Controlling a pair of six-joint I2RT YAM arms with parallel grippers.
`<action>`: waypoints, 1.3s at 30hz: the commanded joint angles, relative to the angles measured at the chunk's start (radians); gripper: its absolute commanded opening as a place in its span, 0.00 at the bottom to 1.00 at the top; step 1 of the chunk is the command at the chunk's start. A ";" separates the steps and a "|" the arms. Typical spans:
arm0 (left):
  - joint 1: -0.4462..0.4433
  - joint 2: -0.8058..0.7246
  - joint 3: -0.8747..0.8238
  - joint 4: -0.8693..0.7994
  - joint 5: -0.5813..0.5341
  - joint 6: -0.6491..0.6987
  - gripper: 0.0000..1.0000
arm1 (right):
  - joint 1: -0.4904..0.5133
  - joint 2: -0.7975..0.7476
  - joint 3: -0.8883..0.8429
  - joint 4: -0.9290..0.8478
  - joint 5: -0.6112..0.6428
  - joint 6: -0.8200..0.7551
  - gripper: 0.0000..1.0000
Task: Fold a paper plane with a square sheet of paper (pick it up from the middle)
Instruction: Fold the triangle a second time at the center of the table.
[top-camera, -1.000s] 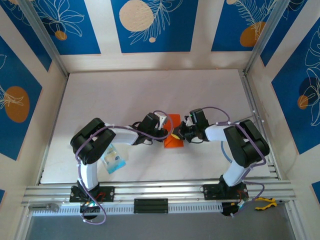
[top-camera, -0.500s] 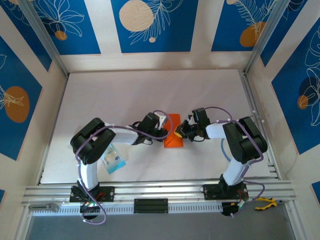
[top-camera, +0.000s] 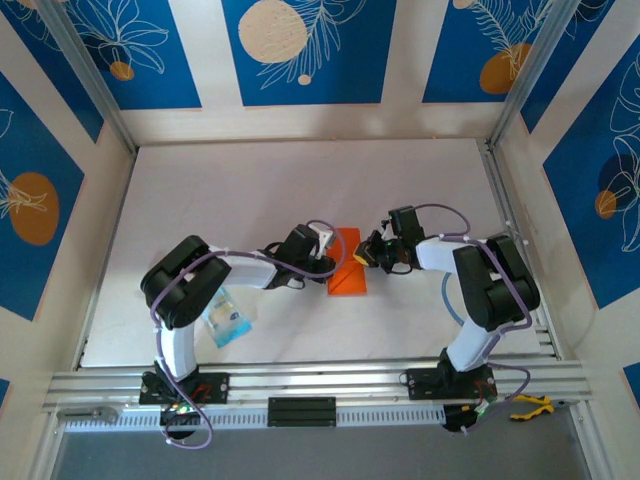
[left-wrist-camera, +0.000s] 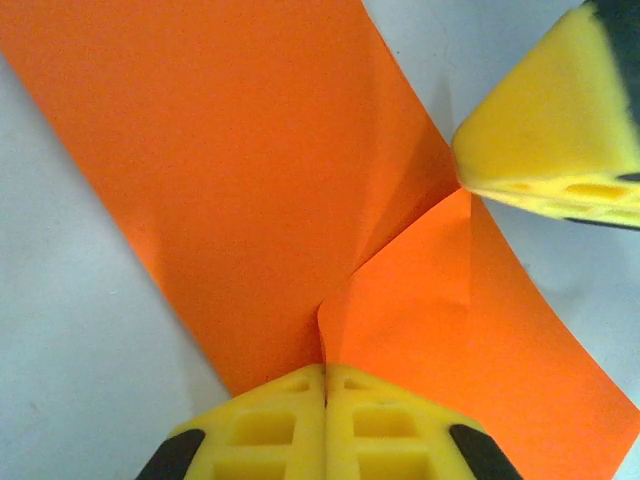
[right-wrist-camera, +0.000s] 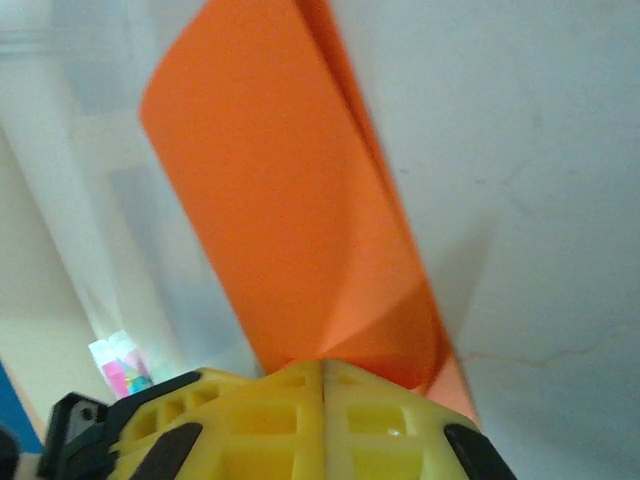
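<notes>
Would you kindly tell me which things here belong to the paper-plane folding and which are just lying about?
Job: orange sheet of paper, partly folded; left gripper; right gripper.
Lying about: blue and clear plastic packet; yellow-handled tool.

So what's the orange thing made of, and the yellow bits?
The orange sheet looks like thin matte paper: it holds sharp creases and a folded flap. The yellow pads look like dull foam or rubbery plastic, with moulded hollows; hard to tell which.
</notes>
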 joint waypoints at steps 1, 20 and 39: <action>0.020 0.022 0.003 -0.064 0.004 0.015 0.02 | -0.006 0.038 -0.020 -0.059 0.054 -0.007 0.00; 0.020 0.014 -0.008 -0.064 0.007 0.015 0.02 | -0.015 -0.096 0.017 -0.097 0.088 -0.067 0.03; 0.019 0.016 0.008 -0.081 0.008 0.021 0.02 | 0.080 -0.040 -0.051 0.025 -0.022 -0.016 0.02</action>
